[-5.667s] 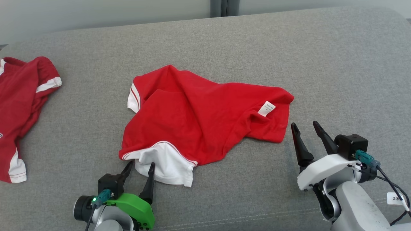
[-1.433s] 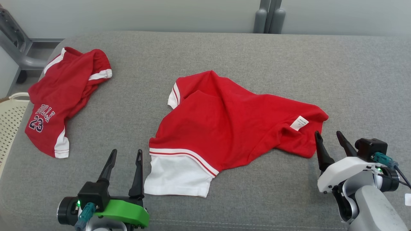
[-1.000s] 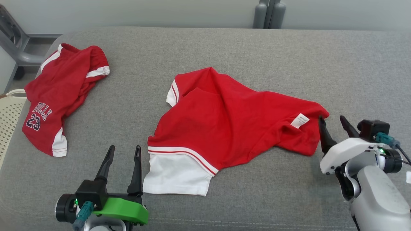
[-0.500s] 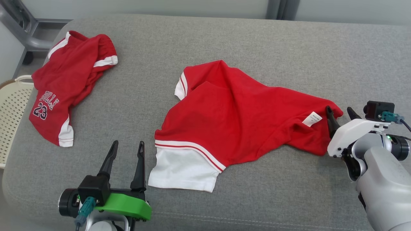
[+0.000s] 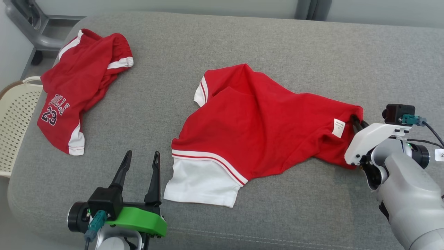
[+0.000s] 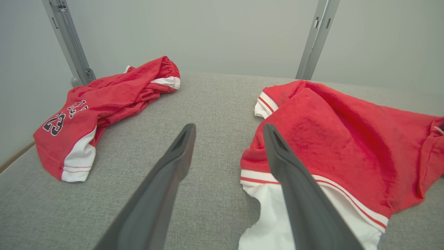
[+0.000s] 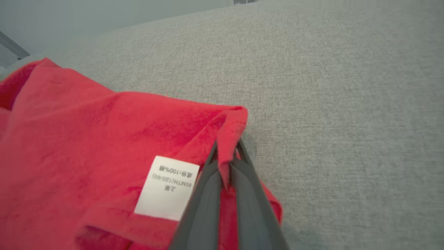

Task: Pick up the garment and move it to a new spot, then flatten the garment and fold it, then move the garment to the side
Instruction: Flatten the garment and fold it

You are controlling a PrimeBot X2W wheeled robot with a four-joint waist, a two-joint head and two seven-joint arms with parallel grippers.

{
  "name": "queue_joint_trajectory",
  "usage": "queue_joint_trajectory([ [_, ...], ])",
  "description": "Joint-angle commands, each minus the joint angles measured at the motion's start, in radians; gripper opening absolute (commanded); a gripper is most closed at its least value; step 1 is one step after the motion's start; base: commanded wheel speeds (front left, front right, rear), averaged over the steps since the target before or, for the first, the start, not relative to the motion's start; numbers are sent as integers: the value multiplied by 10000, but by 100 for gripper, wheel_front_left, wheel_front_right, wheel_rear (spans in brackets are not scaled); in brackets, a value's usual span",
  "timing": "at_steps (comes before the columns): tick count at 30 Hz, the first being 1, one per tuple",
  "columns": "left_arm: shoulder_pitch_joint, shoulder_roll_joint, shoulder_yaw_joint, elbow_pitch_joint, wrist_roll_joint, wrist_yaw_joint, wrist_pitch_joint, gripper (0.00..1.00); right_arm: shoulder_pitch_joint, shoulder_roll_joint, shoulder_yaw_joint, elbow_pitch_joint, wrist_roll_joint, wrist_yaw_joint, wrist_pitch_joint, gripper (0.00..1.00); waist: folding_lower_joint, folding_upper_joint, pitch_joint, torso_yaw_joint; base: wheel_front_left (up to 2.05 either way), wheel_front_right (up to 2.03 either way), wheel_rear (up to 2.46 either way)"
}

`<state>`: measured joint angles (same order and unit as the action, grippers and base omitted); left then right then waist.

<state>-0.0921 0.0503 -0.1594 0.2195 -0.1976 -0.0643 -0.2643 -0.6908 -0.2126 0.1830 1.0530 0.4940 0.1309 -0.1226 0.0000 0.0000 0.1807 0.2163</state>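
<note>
The garment (image 5: 256,132) is soft red knit cloth, rumpled into broad folds, with a white panel edged by thin red and white stripes at its near end and a small white care label (image 5: 338,127) sewn near its right corner. It lies mid-way across a grey cushion (image 5: 277,45) of coarse woven fabric with rounded edges. A second red garment (image 5: 79,86), printed with the number 23, lies crumpled well apart at the far left, near a cream perforated basket (image 5: 15,128). The right gripper (image 5: 357,119) has its dark tapered fingers pressed together on the garment's right corner, a fold of red hem pinched between them just beside the label, as the right wrist view shows (image 7: 227,156). The left gripper (image 5: 143,153) hovers spread apart above the cushion, just left of the white panel and holding nothing. Half a second earlier the right fingers stood apart at that corner; now they are clamped on it, and the label has tilted upright.
</note>
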Motion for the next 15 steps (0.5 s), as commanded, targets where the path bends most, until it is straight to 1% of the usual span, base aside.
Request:
queue_joint_trajectory([
  [1, 72, 7, 15, 51, -74, 58, 3, 100, 1, -96, 223, -171, 323, -3, -187, 0, 0, 0, -178, -77, 0, 0, 0],
  [7, 258, 7, -52, 147, -150, 98, 3, 100, 555, -257, 812, -961, 1181, -3, -562, 0, 0, 0, -476, -258, 0, 0, 0],
  [13, 464, 8, 24, 135, -85, 104, 3, 100, 1598, -775, 1811, -2854, 2508, -1, -432, 0, 0, 0, -678, -591, 0, 0, 0],
  [15, 479, 9, 44, 134, -48, 81, 3, 100, 1985, -1070, 2087, -3619, 2986, -1, -271, 0, 0, 0, -716, -697, 0, 0, 0],
])
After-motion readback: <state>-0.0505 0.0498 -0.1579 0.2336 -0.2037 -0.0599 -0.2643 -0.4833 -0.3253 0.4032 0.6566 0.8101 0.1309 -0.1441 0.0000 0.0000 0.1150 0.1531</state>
